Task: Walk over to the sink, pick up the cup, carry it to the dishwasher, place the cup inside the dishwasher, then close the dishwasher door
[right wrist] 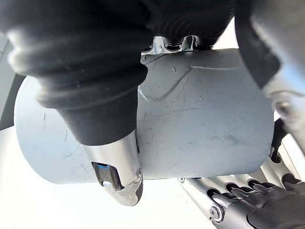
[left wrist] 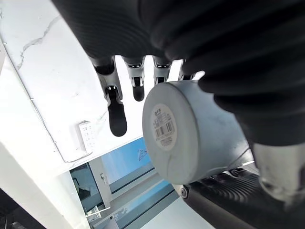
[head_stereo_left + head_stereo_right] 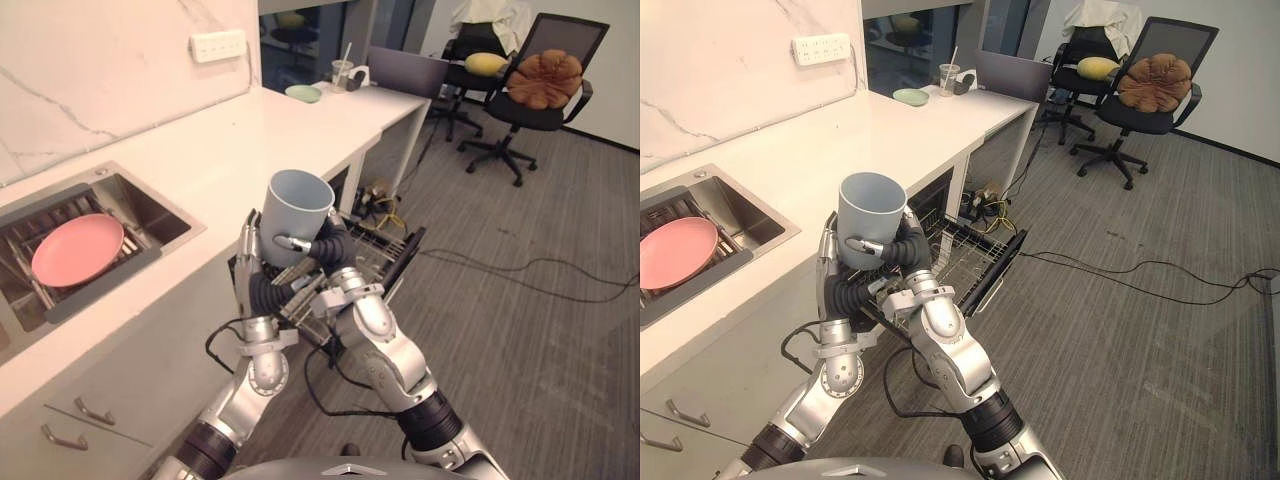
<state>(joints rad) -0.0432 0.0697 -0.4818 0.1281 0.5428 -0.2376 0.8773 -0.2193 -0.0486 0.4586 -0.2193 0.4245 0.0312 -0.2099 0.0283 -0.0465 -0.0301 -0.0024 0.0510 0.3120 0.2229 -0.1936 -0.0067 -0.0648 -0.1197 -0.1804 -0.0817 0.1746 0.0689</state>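
Right hand (image 3: 335, 250) was clamped on the cup (image 3: 298, 203): thumb (image 1: 116, 167) curled across its wall, fingers wrapped round the far side. Left hand (image 3: 262, 288) was not clenched; its fingers (image 2: 116, 112) stood straight up along the cup's other side, bracing it. So the cup sat sandwiched between both hands, upright and mouth up, in the air off the worktop (image 3: 230, 150) edge.

Cup: pale blue-grey, plain cylinder slightly wider at the rim. I couldn't see a handle, and what showed of the inside looked empty. There was a white barcode sticker (image 2: 164, 126) on the base and fine scuffs on the wall in the right wrist view.

Beyond the hands, lower down, the dishwasher (image 3: 385, 250) was open under the worktop with its wire rack pulled out. The sink (image 3: 150, 215) was off to my left, set into the worktop, with a pink plate (image 3: 78, 248) lying in it.
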